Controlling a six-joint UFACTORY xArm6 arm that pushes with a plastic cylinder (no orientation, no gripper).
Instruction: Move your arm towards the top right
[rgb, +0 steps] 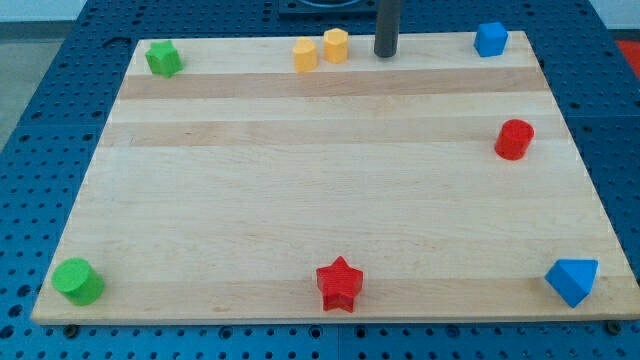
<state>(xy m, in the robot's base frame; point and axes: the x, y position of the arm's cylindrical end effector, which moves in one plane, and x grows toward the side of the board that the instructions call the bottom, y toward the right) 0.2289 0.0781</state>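
Observation:
My tip (386, 54) is at the top edge of the wooden board (330, 200), a little right of centre. Two yellow blocks stand just left of it: a yellow hexagonal block (335, 45) and another yellow block (305, 54) beside that one. A blue block (490, 39) sits in the top right corner, well right of the tip. The tip touches no block.
A green block (163, 58) is at the top left. A red cylinder (514, 139) is at the right edge. A green cylinder (77, 281) is at the bottom left, a red star (339, 284) at the bottom centre, a blue triangular block (573, 279) at the bottom right.

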